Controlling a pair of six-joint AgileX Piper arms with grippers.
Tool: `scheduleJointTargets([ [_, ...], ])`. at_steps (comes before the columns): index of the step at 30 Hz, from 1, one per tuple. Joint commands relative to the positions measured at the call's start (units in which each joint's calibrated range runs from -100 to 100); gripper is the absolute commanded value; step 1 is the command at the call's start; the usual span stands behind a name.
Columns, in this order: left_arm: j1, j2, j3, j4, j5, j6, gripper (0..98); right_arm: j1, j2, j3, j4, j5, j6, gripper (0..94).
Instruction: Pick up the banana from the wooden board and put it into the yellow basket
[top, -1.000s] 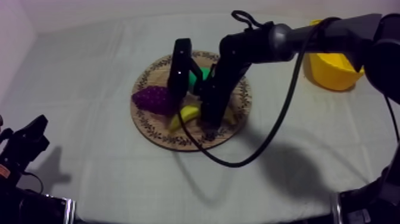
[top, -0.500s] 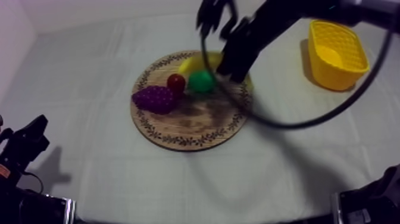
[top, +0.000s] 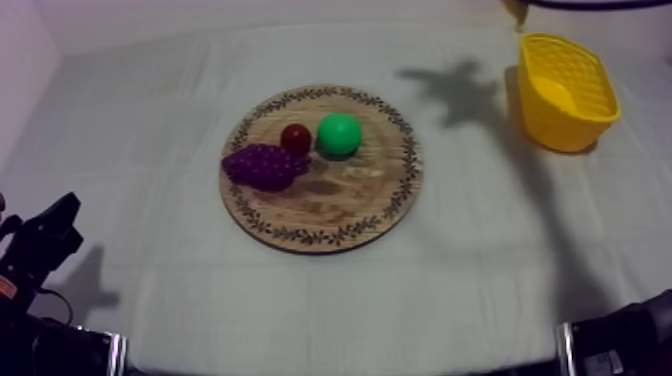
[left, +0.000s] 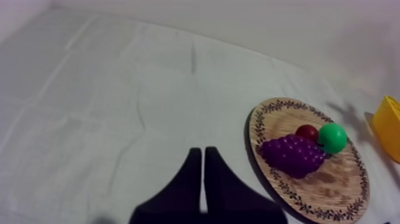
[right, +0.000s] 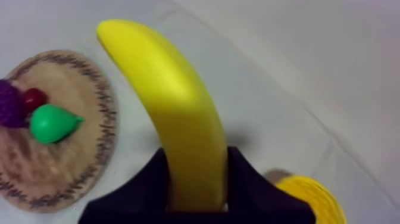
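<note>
Grey-white cloth (top: 150, 180), creased, covers the table. Round wooden board (top: 330, 225), leaf-patterned rim, carries a knobbly purple bunch of grapes (top: 260, 165), a small red fruit (top: 295, 137) and a smooth green pear (top: 339, 134), all close together. From above the pear reads round; the right wrist view gives its tapered end. Yellow basket (top: 560, 125), lattice walls, sits well apart from the board. Right gripper (right: 196, 158) pinches the banana (right: 172, 101), glossy and curved, above the cloth between board and basket. Left gripper (left: 203, 152): fingers pressed together, over bare cloth beside the board.
</note>
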Motion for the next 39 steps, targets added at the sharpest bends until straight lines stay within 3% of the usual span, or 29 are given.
scheduleJointTargets([
  [1,0.0,0.0,0.0,-0.04,0.0,0.0,0.1,5.8,1.6,-1.7,0.3,-0.6,0.1,19.0],
  [9,0.0,0.0,0.0,-0.04,0.0,0.0,0.1,11.6,7.4,-2.2,1.5,-3.2,0.7,20.4],
  [19,0.0,0.0,0.0,-0.04,0.0,0.0,0.1,13.0,13.0,3.7,3.0,-9.0,1.8,24.9],
  [27,0.0,0.0,0.0,-0.04,0.0,0.0,0.1,13.9,16.0,3.9,4.2,-9.0,0.9,39.8],
  [32,0.0,0.0,0.0,-0.04,0.0,0.0,0.1,13.9,14.0,5.7,4.1,-8.2,0.7,46.1],
  [39,0.0,0.0,0.0,-0.04,0.0,0.0,0.1,12.2,2.4,13.3,2.8,-7.4,0.2,42.9],
])
